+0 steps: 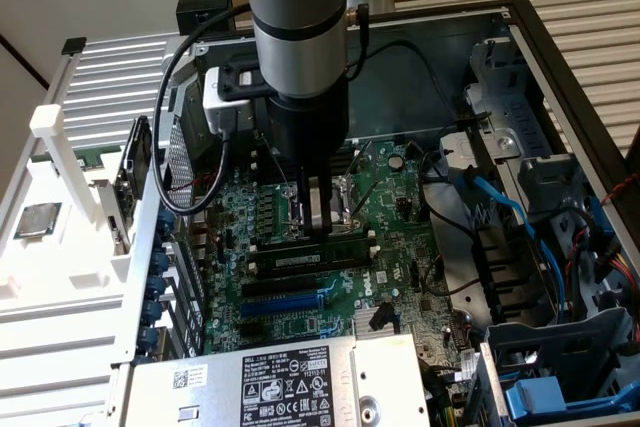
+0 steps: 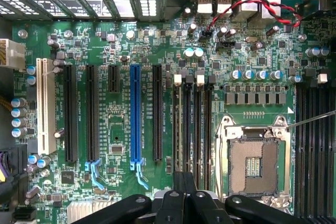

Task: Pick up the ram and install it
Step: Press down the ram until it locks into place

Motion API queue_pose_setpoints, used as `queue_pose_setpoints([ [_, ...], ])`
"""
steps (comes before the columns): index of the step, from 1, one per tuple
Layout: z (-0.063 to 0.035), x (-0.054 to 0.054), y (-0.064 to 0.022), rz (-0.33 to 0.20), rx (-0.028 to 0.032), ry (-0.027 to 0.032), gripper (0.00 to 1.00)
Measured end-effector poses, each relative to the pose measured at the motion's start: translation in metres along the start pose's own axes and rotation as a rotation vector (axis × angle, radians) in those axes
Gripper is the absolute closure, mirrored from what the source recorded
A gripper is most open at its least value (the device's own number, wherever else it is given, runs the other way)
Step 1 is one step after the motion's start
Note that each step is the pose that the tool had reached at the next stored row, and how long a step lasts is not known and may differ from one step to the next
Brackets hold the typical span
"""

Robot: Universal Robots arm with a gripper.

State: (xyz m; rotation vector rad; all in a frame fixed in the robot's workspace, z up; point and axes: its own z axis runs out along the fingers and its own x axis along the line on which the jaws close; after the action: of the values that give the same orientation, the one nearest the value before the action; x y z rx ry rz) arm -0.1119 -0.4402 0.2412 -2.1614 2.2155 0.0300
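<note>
Gripper (image 1: 318, 215) closed, frame ctr, tips above ram (image 1: 312, 253) lying in mem slot just below. I judge risk: uneven push, stick seats crooked, end latches don't catch, mobo (image 1: 400, 247) flexes.

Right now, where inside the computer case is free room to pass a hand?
Little room. The gripper stands shut over the ram in the memory slots, beside the open processor socket. Blue cables crowd the exterior view's right. The freest patch is the motherboard between the blue slot and the power supply.
</note>
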Motion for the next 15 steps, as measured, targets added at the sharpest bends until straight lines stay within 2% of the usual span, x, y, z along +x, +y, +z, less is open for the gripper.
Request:
queue_pose_setpoints([
  [15,0.0072,-0.0010,0.0023,0.000,0.0000,0.0000,0.90],
])
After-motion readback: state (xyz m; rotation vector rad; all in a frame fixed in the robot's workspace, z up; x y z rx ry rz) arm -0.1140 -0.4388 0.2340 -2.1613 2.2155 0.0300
